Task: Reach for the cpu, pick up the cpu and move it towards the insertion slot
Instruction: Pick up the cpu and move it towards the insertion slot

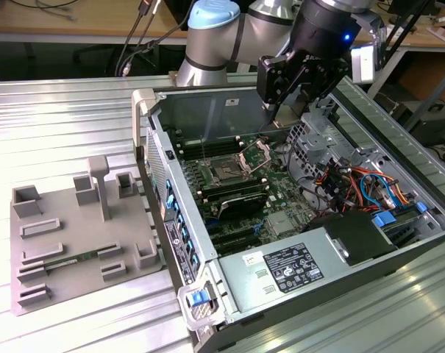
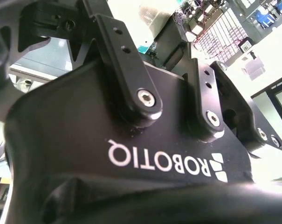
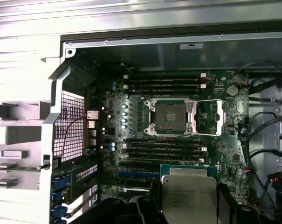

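The arm (image 1: 229, 33) entered from the top centre of the exterior view, its grey-and-blue joint bent so the black wrist pointed down and slightly toward the exterior view's left. The tool (image 1: 277, 110) hung just below the wrist in the upper middle of that frame, its black fingers (image 1: 270, 81) angled downward. In the first wrist view the tool (image 3: 189, 200) sat at the bottom edge, its fingers (image 3: 147, 210) closed on either side of the cpu (image 3: 189, 196).
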Tool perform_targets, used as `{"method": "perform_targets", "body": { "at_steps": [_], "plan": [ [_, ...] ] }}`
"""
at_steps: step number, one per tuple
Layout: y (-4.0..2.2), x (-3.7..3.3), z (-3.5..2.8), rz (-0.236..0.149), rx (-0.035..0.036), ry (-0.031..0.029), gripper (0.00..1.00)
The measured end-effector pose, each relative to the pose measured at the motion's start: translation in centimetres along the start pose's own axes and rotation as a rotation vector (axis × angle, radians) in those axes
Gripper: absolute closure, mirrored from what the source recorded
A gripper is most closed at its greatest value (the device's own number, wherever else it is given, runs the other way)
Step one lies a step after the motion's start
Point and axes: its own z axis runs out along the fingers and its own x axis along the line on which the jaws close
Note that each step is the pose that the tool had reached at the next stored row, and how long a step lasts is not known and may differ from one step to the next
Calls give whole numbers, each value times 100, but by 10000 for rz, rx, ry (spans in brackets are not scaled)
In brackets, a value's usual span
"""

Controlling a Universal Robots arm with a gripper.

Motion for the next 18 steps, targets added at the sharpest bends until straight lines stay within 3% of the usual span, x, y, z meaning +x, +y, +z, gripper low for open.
{"method": "perform_targets", "body": {
  "at_steps": [18],
  "plan": [
    [-1, -129, 7, 1, 0, 0, 45]
  ]
}}
